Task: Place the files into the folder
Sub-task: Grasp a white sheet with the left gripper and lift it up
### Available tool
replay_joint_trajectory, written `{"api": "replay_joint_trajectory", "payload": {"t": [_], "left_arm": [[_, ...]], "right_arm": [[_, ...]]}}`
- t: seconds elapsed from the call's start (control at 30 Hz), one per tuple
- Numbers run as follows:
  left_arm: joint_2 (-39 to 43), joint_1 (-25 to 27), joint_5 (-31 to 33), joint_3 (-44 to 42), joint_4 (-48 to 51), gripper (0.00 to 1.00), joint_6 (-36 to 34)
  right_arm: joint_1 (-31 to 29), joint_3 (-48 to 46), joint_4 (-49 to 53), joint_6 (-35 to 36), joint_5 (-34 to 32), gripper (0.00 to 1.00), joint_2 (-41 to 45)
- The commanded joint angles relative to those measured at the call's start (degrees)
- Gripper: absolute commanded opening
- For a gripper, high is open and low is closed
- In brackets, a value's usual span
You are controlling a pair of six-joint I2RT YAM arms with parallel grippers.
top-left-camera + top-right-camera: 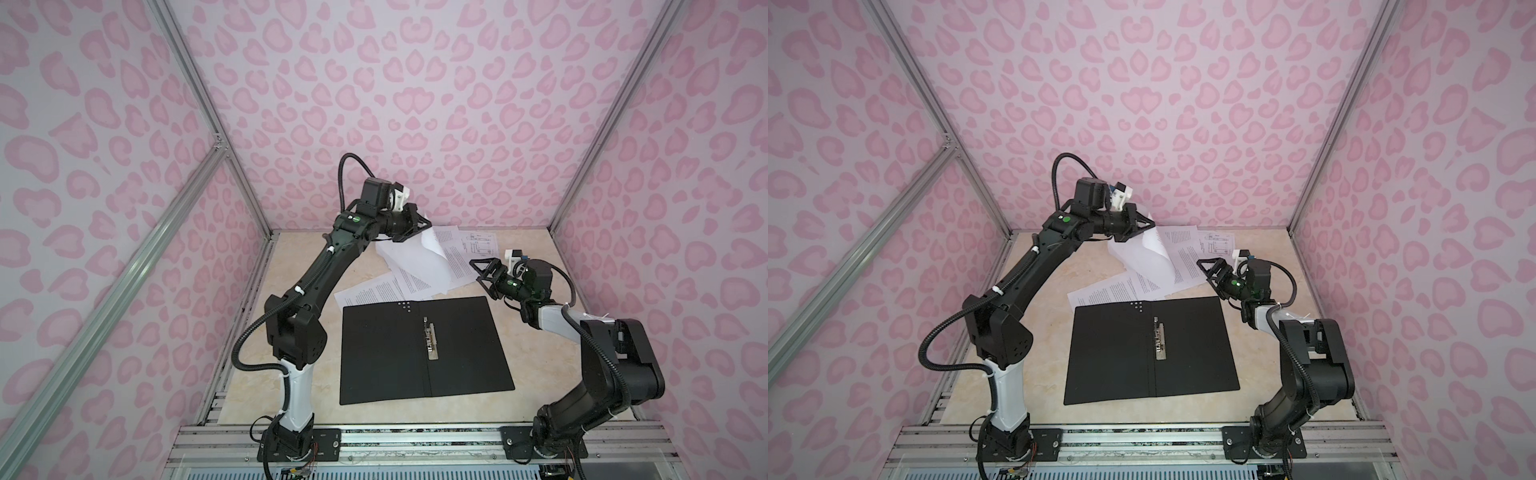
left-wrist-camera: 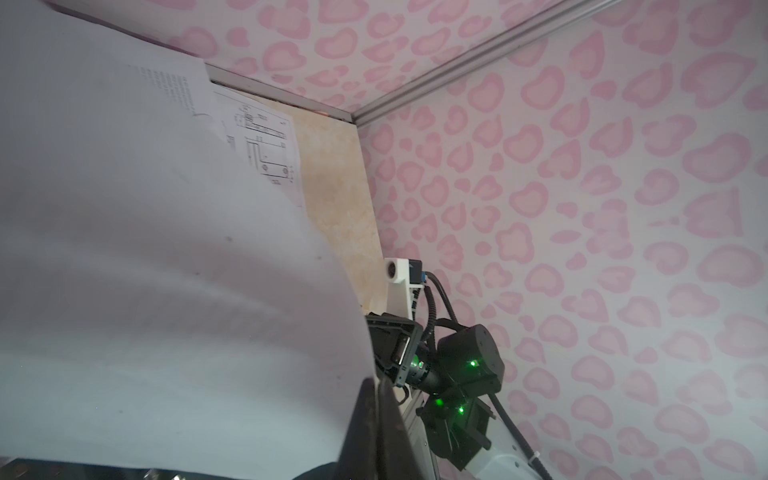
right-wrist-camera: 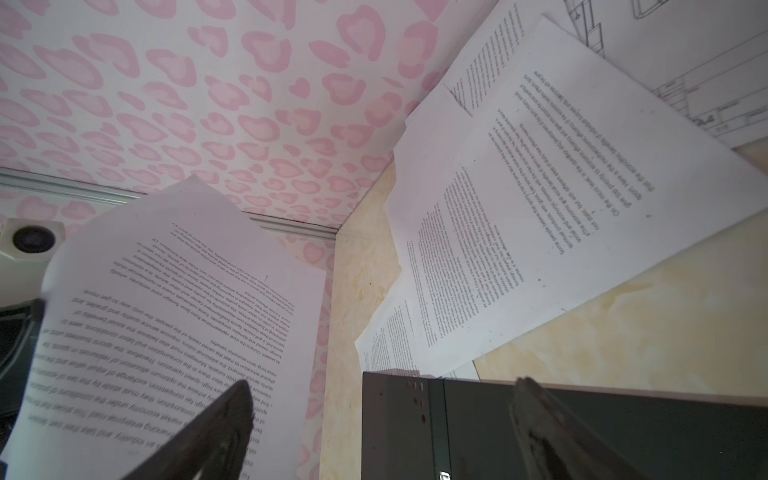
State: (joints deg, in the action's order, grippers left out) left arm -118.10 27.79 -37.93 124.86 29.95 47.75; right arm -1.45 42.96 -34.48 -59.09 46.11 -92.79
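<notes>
Pink walls point(image 1: 415, 104) printed with heart-like blotches enclose a pale beige marbled table point(image 1: 536, 365). In both top views the folder point(image 1: 382, 353) point(image 1: 1113, 353) lies open and flat in the middle of the table, its black inside facing up. Just beyond the folder's far edge, the files point(image 1: 457, 262) point(image 1: 1187, 257) are spread in a loose overlapping pile of white sheets printed with dense black text. The nearest sheets reach that far edge. None of them lies on the folder's black panels. A sheet with a line drawing point(image 1: 482, 243) point(image 2: 266, 141) sits at the back of the pile, farthest from the folder. One sheet, the lifted page point(image 1: 419, 257) point(image 1: 1152, 257), curls up off the pile beyond the folder's far edge, with its lower part draping down onto the other papers. The left gripper point(image 1: 428, 226) point(image 1: 1148, 222) is raised beyond the folder's far edge, its jaws pressed together on the upper edge of the lifted page. The left wrist view is largely filled by that page's blank back point(image 2: 145, 249). The right gripper point(image 1: 476, 271) point(image 1: 1202, 270) sits just beyond the folder's far right corner, beside the pile. Its jaws are spread wide apart and hold nothing. The right wrist view shows its two dark fingers point(image 3: 224, 415) framing the lifted page's printed side point(image 3: 187, 311) and the folder's edge point(image 3: 399, 436). A small metal clip point(image 1: 430, 338) point(image 1: 1160, 343) runs along the folder's central spine.
</notes>
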Motion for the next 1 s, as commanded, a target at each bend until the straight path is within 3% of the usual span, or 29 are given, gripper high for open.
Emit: {"api": "replay_joint_trajectory", "payload": {"t": [0.0, 0.17, 0.4, 0.53, 0.7, 0.8, 0.97], "left_arm": [[-4.4, 1.9, -5.2, 6.9, -3.7, 0.04, 5.0], [-2.4, 2.1, -8.3, 2.2, -11.1, 0.04, 9.2], [3.8, 1.3, -8.6, -13.0, -18.2, 0.05, 10.9], [6.6, 0.3, -9.3, -21.7, -22.8, 0.04, 12.5], [9.4, -1.0, -9.0, -27.4, -23.2, 0.05, 11.2], [10.4, -1.6, -9.4, -30.2, -23.3, 0.04, 10.7], [12.3, -2.5, -10.7, -34.0, -27.5, 0.04, 12.0]], "right_arm": [[0.3, 0.5, -1.0, 0.7, 1.0, 0.98, -0.7], [0.5, 0.5, -9.5, -5.9, 3.3, 0.98, -2.9], [0.2, -0.1, -37.8, -24.8, 6.7, 0.98, -9.4], [-0.1, 0.6, -49.7, -33.0, 7.0, 0.87, -13.9], [-0.6, 1.1, -51.2, -33.2, 7.8, 0.69, -15.9], [-1.3, 1.7, -50.8, -32.8, 7.9, 0.53, -15.9], [-2.2, 1.7, -46.2, -29.8, 7.9, 0.45, -15.6]]}}
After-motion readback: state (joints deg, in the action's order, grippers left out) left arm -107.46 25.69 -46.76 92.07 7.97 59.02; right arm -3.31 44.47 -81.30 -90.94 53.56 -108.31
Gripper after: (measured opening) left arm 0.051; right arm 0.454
